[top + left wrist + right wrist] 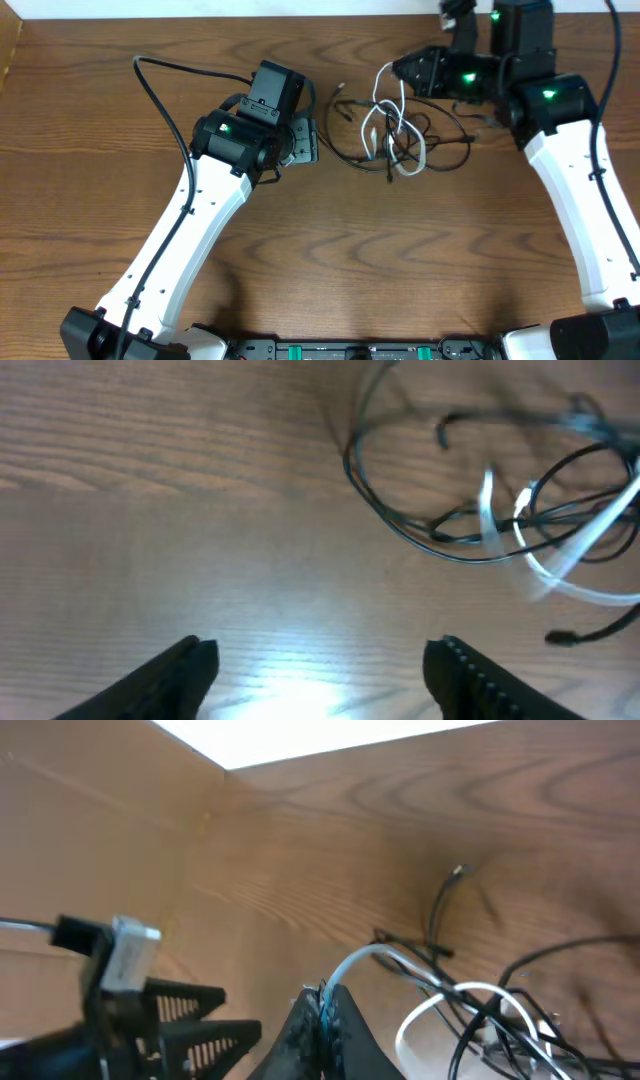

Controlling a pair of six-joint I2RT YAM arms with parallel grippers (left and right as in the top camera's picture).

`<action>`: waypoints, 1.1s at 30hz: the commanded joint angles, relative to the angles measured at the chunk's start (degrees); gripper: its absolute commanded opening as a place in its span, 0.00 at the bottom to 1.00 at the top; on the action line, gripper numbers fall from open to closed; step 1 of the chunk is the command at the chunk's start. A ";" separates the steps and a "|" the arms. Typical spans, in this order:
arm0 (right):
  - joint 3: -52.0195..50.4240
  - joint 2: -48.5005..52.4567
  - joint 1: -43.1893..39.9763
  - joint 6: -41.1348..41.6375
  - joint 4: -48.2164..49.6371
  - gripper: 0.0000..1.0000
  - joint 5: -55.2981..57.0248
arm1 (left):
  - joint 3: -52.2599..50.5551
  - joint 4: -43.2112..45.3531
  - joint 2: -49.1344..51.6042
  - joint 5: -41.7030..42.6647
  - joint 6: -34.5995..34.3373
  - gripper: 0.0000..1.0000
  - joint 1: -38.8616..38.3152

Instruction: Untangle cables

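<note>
Wooden bench [330,230]: tangled black cables [395,150] and white cable [378,100], upper centre. Left hand [303,140] spread, empty, beside them. Right hand [325,1010] clenched on white cable.

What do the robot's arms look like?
Two long white arms, the left arm and right arm, have chunky black joints with small green lights. Black wires trail beside them. Each ends in black ridged fingers.

Left wrist view: cables [490,520] were blurred and cut off at the right edge. Right wrist view: right fingers [345,1035] and cables ran off the bottom edge.
</note>
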 commanded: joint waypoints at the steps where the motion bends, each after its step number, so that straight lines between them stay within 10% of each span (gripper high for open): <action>1: 0.61 -0.24 1.18 -5.27 -0.02 0.01 2.97 | 0.90 1.57 0.24 -0.42 0.11 0.75 0.26; 17: 0.61 -0.24 0.92 -10.73 -5.53 0.01 2.97 | 0.87 18.58 12.46 25.07 17.51 0.93 2.91; 33: 0.61 -0.24 1.03 -11.72 -8.59 0.01 2.93 | 0.87 32.89 20.98 25.51 -13.33 0.96 7.26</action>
